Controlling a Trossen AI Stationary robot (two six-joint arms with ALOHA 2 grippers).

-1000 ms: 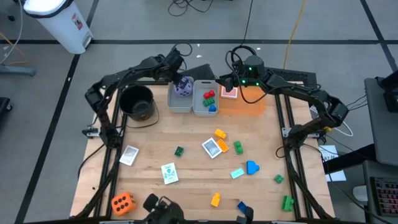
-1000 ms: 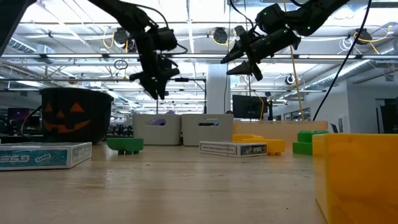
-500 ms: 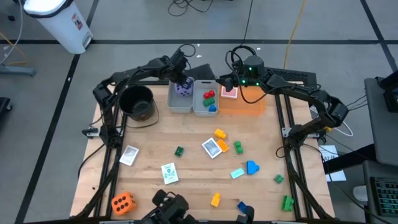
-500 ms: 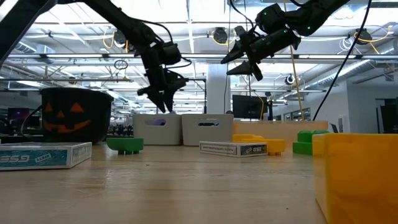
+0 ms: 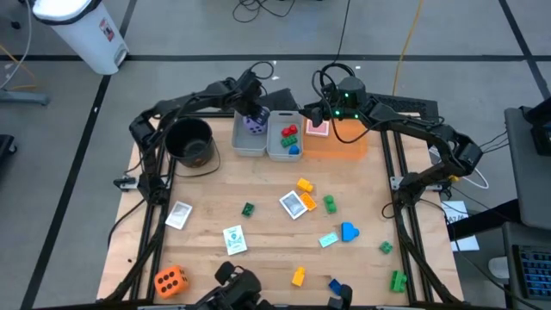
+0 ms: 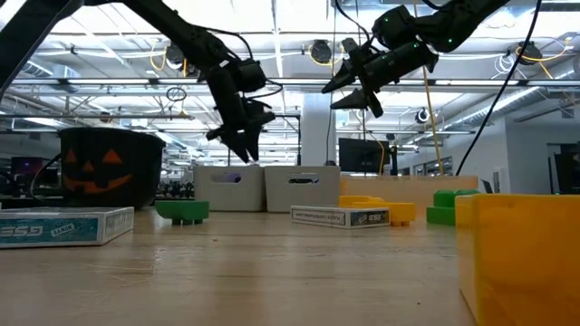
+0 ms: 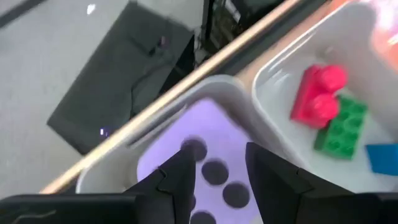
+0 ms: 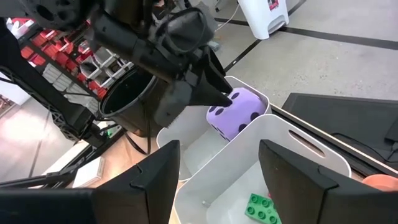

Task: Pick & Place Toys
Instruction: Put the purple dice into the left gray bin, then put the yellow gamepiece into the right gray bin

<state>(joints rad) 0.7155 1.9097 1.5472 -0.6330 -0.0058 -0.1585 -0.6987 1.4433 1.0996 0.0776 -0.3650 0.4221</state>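
Your left gripper point(image 5: 252, 110) hangs over the left grey bin point(image 5: 248, 141), fingers slightly apart and straddling nothing, the purple die point(image 8: 236, 112) resting in the bin's far end beneath them. The die looks light, rigid and smooth; take it across two opposite flat faces, not its corners. Bin walls crowd it closely, so lift straight up. Your right gripper point(image 5: 315, 113) waits, jaws apart, above the pink card point(image 5: 318, 128) on the orange tray point(image 5: 344, 147).

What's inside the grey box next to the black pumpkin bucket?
The left grey bin holds the purple dice, with the left gripper just above it. The dice and the bin walls hide part of the bin floor, so anything underneath cannot be seen.
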